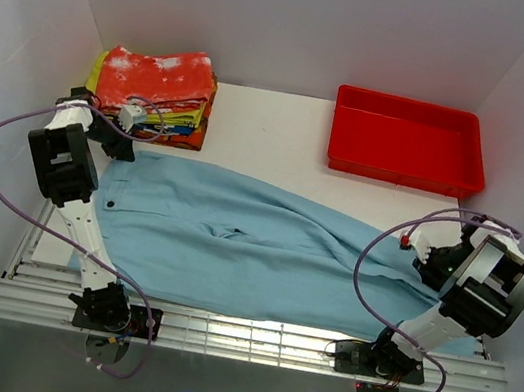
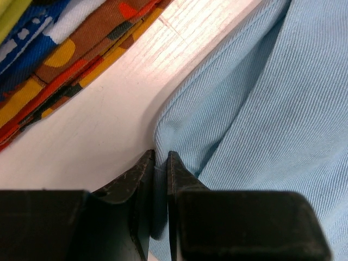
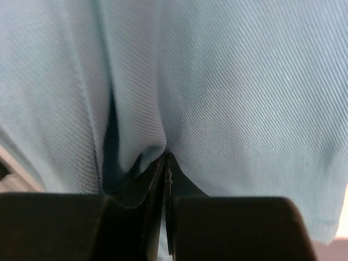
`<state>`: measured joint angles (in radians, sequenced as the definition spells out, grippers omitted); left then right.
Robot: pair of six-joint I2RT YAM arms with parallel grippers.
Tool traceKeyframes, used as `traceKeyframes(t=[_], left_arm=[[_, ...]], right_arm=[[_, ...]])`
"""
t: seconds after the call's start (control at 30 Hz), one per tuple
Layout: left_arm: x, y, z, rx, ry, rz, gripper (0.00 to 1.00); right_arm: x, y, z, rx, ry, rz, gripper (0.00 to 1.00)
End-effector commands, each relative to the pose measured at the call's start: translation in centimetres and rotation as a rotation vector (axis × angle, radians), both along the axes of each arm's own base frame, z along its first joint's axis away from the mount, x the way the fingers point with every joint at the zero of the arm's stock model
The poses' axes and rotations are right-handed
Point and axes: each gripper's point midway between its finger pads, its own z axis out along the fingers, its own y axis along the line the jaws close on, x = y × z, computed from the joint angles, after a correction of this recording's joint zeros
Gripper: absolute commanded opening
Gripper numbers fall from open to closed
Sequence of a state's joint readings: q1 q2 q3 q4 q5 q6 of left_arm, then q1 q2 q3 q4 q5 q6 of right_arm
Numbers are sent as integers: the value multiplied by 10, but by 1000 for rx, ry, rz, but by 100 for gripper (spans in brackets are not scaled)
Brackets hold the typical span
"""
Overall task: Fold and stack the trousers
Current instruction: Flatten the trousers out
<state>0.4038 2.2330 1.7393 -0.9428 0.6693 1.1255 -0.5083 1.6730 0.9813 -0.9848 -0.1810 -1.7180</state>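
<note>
Trousers flat; left gripper slightly open at waist edge near stack, right gripper empty just above leg; table open beyond

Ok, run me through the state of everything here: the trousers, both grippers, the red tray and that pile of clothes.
trousers: unfolded, spread flat across the table, waist to the left.
left gripper: slightly open at the trousers' waist corner.
right gripper: empty, just above the leg fabric.
red tray: upright, empty, far right.
folded clothes: folded, stacked in the far left corner.
</note>
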Motion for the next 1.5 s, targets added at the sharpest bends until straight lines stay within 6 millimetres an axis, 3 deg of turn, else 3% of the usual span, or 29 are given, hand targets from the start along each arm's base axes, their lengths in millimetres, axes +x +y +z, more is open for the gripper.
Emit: traceKeyframes(t=[0.0, 0.03, 0.07, 0.13, 0.17, 0.2, 0.3, 0.33, 0.43, 0.57, 0.67, 0.87, 1.03, 1.1, 1.17, 1.23, 1.27, 1.4, 1.47], left_arm=[[-10, 2, 16, 27, 5, -4, 24], [-10, 1, 15, 26, 7, -4, 24], [-9, 2, 13, 25, 12, 0, 24], [-10, 4, 12, 28, 15, 2, 24], [-10, 3, 11, 29, 18, 0, 24], [-11, 3, 10, 30, 20, -3, 24], [-13, 1, 11, 28, 20, -6, 24], [-13, 2, 11, 29, 20, -6, 24], [-15, 1, 10, 29, 21, -10, 24], [-15, 1, 8, 32, 22, -15, 24], [-13, 1, 8, 27, 20, -13, 24], [-14, 3, 9, 38, 19, -14, 24], [-14, 2, 11, 35, 17, -12, 23], [-13, 3, 12, 37, 15, -9, 22], [-11, 4, 13, 31, 16, 5, 20], [-5, 6, 16, 22, 11, 22, 14], [-2, 6, 16, 14, 14, 45, 12], [24, 21, 20, 30, -22, 166, 0], [45, 38, 25, 75, -86, 248, 0]], right_arm=[[-81, 32, -2, 111, 284, 50, 8], [-75, 34, -2, 127, 266, 37, 8], [-70, 35, -3, 142, 262, 18, 15], [-36, 23, 8, 142, 196, -65, 22], [-23, 20, 10, 159, 185, -90, 31], [6, 5, 25, 137, 107, -115, 34], [41, -7, 43, 149, 18, -147, 42], [61, -16, 58, 135, -51, -149, 43], [87, -26, 79, 118, -141, -145, 47], [101, -43, 75, 52, -178, -118, 61], [110, -57, 61, 15, -172, -108, 65], [106, -69, 29, -27, -111, -72, 71], [86, -66, -2, -55, -54, -28, 68], [80, -63, -5, -57, -39, -13, 49], [75, -58, -7, -61, -46, 6, 18], [88, -62, -7, -87, -99, 6, 8], [96, -65, -6, -99, -115, -22, 8], [157, -84, 9, -167, -278, -113, 8], [197, -94, 24, -207, -381, -135, 8]])
